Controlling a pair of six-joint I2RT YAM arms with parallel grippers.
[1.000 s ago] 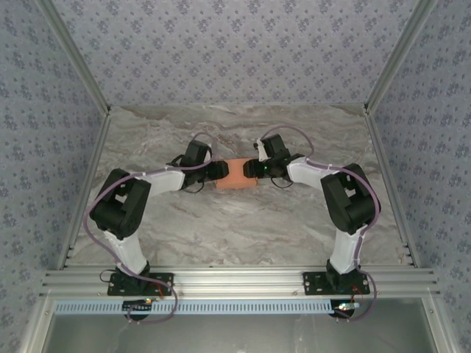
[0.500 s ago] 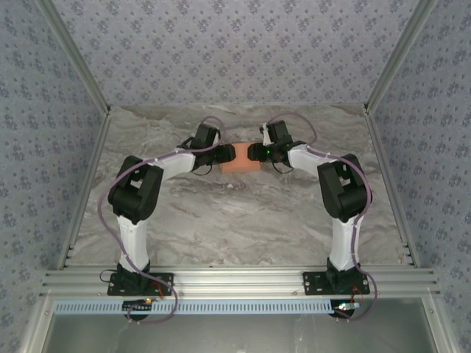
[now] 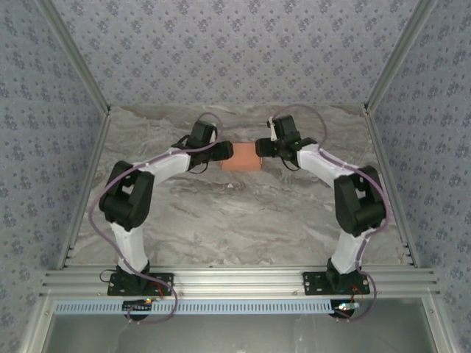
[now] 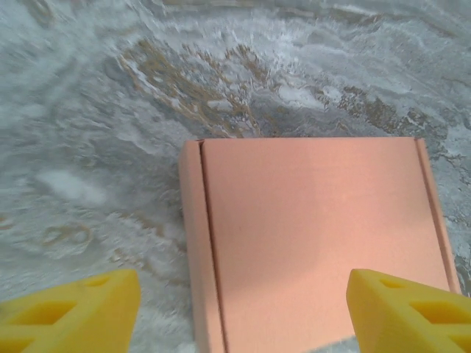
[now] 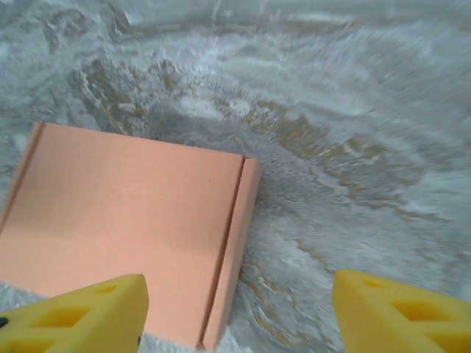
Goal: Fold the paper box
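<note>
The paper box (image 3: 241,157) is a small, flat, closed salmon-orange box lying on the marble table, far centre. From above, my left gripper (image 3: 224,153) sits just off its left edge and my right gripper (image 3: 259,147) just off its right edge. The left wrist view has the box (image 4: 316,243) lid-up between and ahead of the yellow fingertips (image 4: 73,309), with the left gripper (image 4: 243,312) open and holding nothing. The right wrist view puts the box (image 5: 125,228) at the lower left; the right gripper (image 5: 235,312) is open over its right edge and bare table.
Grey-brown marble tabletop (image 3: 235,220) spreads round the box. Patterned walls with aluminium rails (image 3: 383,81) close in the left, right and back. The arms' bases sit on the near rail (image 3: 235,281).
Both arms carried the box away from the bases toward the back of the table, then let go. The right gripper has drawn back to the right of the box; the box lies free.
</note>
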